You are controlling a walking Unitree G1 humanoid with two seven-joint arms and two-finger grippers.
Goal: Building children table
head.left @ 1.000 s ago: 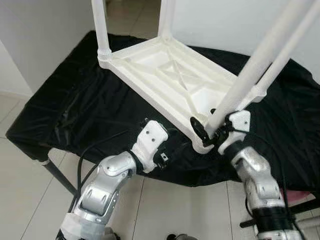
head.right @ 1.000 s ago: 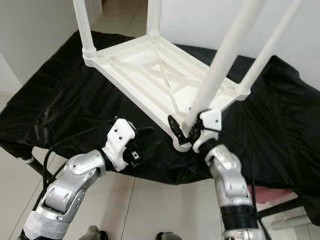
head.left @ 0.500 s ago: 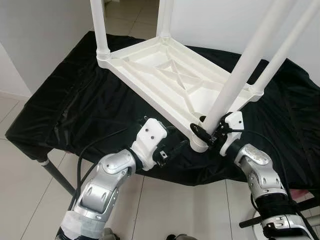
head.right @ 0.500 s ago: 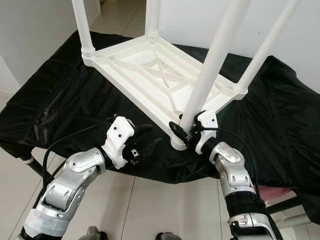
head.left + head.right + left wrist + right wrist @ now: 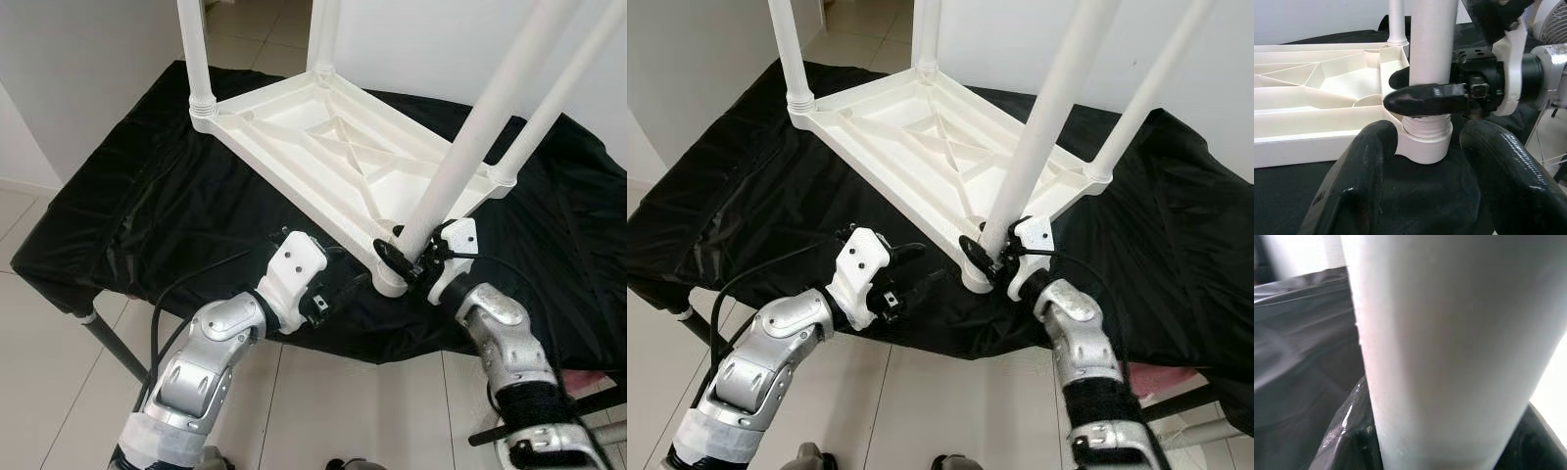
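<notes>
A white plastic children's table (image 5: 333, 162) lies upside down on a black cloth, its legs pointing up. The near leg (image 5: 470, 137) stands in the corner socket (image 5: 390, 282) closest to me. My right gripper (image 5: 404, 257) is shut on that leg just above the socket; its wrist view has the leg (image 5: 1449, 347) close up, with a black finger (image 5: 1352, 431) on each side of it. My left gripper (image 5: 343, 292) hovers open at the cloth's front edge and points at the same corner. In its wrist view the socket (image 5: 1425, 142) sits between its fingers (image 5: 1366, 161) without touching them.
The black cloth (image 5: 147, 206) covers a work table whose front edge runs just past both grippers. A metal table leg (image 5: 113, 343) and tiled floor (image 5: 49, 392) lie below. A white wall rises behind. A fan (image 5: 1552, 34) stands off to the right side.
The near leg has kept nearly the same lean in its socket, my right gripper shifting only slightly. My left gripper has stayed nearly where it was.
</notes>
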